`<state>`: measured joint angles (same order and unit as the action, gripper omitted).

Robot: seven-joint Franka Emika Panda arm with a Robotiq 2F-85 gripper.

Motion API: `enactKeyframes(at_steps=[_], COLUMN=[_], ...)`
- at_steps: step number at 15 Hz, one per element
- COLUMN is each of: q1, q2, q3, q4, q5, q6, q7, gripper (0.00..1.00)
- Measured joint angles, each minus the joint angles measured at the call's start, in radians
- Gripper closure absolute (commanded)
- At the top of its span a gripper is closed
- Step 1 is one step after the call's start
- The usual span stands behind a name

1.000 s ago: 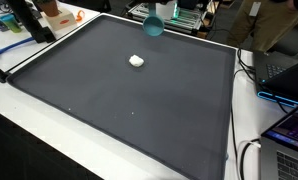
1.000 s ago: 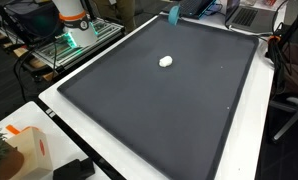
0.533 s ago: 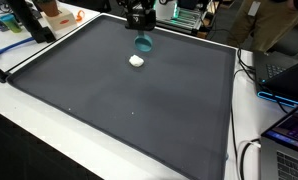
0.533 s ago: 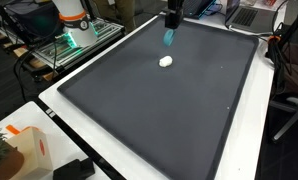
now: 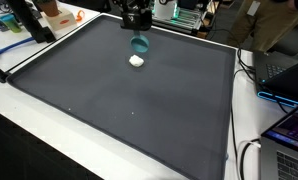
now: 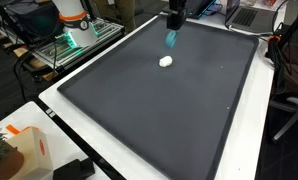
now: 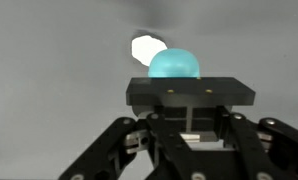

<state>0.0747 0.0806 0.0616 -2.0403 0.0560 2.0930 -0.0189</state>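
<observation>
**Jaws hold a blue-green cup over the dark mat**

In both exterior views the white counter (image 5: 19, 112) (image 6: 84, 130) shows far to the left of the jaws. It carries a large dark mat (image 5: 129, 110) (image 6: 159, 110), which spreads out under them. A small white lump (image 5: 136, 60) (image 6: 166, 61) lies on the mat, near the jaws, a little to their left and lower in the picture. The jaws are closed about halfway on a blue-green cup (image 5: 140, 44) (image 6: 171, 38). The cup hangs directly below them, over the far part of the mat. I cannot tell if the cup touches the mat. In the wrist view the lump (image 7: 144, 47) sits just left of the cup (image 7: 175, 64), and the cup hides part of it. Well to the right of the jaws, beyond the edge of the mat, a dark laptop (image 5: 287, 72) stands in an exterior view.
</observation>
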Motion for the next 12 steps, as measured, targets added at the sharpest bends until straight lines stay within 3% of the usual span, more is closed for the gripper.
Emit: enactKeyframes(at_steps=[12], q1=[-0.009], q2=[0.11], q3=[-0.011], q4=[0.01], q5=[-0.004], q6=[0.049], q7=[0.007], gripper=[0.79])
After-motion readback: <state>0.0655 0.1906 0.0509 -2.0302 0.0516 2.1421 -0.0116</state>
